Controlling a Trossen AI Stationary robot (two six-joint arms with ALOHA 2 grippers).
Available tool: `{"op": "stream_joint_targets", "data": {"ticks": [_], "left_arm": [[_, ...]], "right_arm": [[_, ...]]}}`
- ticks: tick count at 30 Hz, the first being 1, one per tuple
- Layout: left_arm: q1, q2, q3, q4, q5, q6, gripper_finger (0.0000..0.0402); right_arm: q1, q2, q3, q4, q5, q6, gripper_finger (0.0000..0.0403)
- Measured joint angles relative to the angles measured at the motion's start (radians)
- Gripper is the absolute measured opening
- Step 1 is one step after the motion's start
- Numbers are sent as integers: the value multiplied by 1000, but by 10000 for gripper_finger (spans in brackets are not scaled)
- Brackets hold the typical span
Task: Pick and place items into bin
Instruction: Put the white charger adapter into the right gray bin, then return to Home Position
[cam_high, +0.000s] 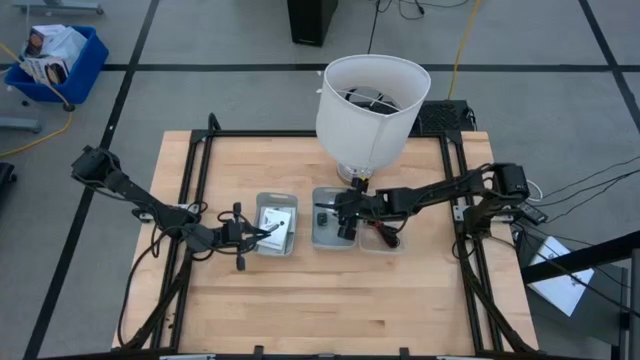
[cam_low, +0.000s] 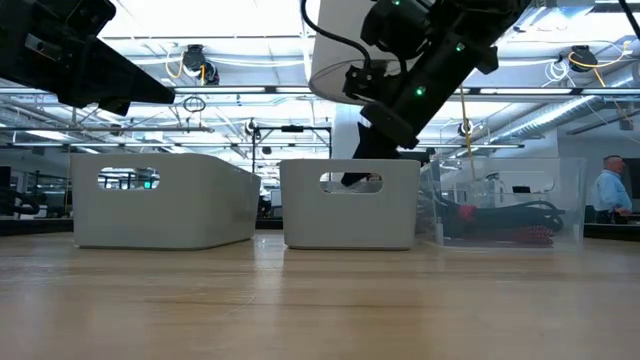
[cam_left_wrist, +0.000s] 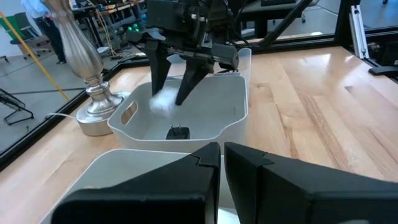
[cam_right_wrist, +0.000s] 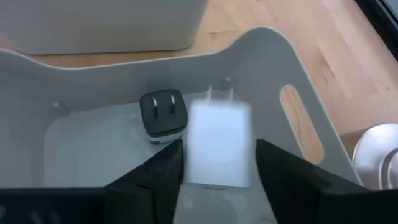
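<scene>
My right gripper (cam_right_wrist: 219, 165) hangs open over the middle grey bin (cam_high: 318, 240), fingers pointing down into it. A white plug-like piece (cam_right_wrist: 219, 146) shows blurred between and just below the fingertips, also seen from across the table as a white blur (cam_left_wrist: 163, 99). A small black cube with two prongs (cam_right_wrist: 163, 115) lies on that bin's floor, prongs up. My left gripper (cam_left_wrist: 222, 155) is shut and hovers at the near-left edge of the left grey bin (cam_high: 277, 196), which holds white square packets (cam_high: 276, 220). My right gripper stands with one finger on either side of the white piece, coming from above. The piece is blurred and sits low between the tips; I cannot tell whether the fingers touch it. It is clear of the bin floor.
A clear bin (cam_high: 385, 243) to the right of the middle bin holds red and black cables (cam_low: 500, 215). The big white lampshade (cam_high: 372, 105) on its metal base (cam_left_wrist: 93, 106) stands just behind the bins. Bare wood lies along the table's near side.
</scene>
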Motion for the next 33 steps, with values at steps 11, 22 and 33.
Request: {"op": "stream_joint_targets", "data": {"ticks": [11,22,33], "left_arm": [[0,0,0,0,-62,2,31],[-64,-47,32,2,-89,87,6],[-44,-201,32,-4,-201,265,3]], "right_arm": [[10,-21,0,-8,-20,2,236],[192,-384,-43,-196,-130,-60,45],[212,-989,-594,155,-76,-54,1]]}}
